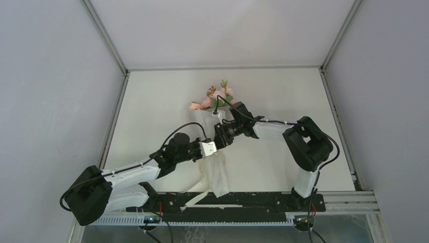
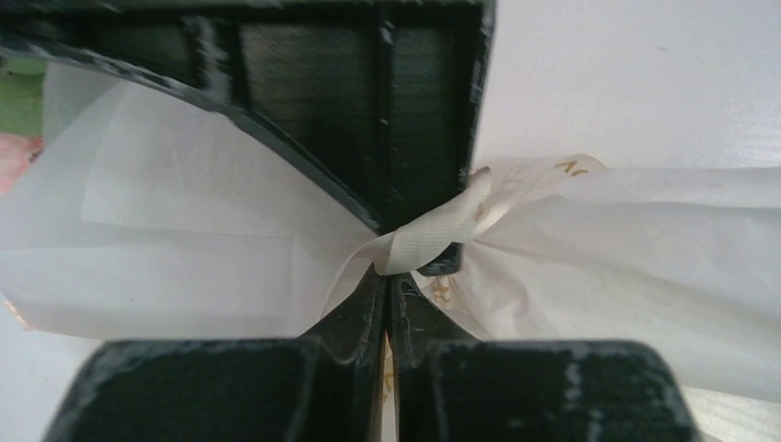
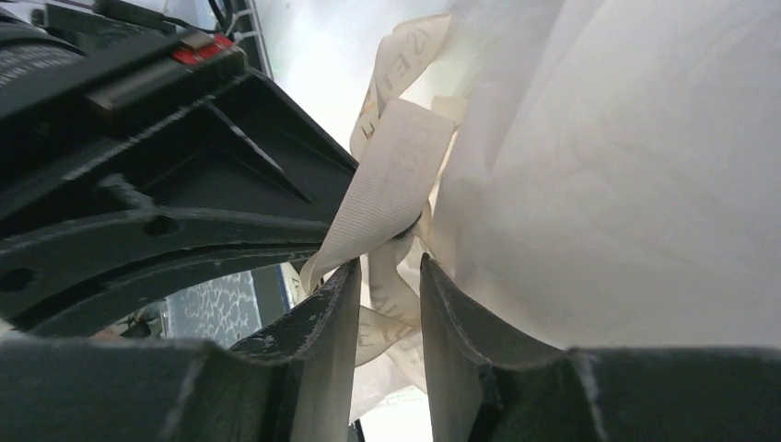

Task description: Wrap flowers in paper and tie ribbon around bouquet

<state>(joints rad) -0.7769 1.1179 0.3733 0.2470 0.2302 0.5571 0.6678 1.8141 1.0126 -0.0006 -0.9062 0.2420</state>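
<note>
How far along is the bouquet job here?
Done: flowers sit wrapped in the paper. In hand: ribbon cinches the paper's waist, left gripper shut on it, right gripper open around a strand. Left: a finished knot or bow isn't visible.

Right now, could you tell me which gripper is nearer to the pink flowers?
Right. The right gripper is just on the near side of the flowers; the left gripper's body sits farther back, though the fingers of both are together at the ribbon.

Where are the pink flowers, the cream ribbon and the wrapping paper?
Pale pink flowers on green stems (image 1: pixel 207 103): overhead view, on a pink bloom.
Narrow cream fabric ribbon (image 2: pixel 431 232): left wrist view, on the taut band.
Thin off-white wrapping paper (image 2: pixel 184 249): left wrist view, on the flared left part.
</note>
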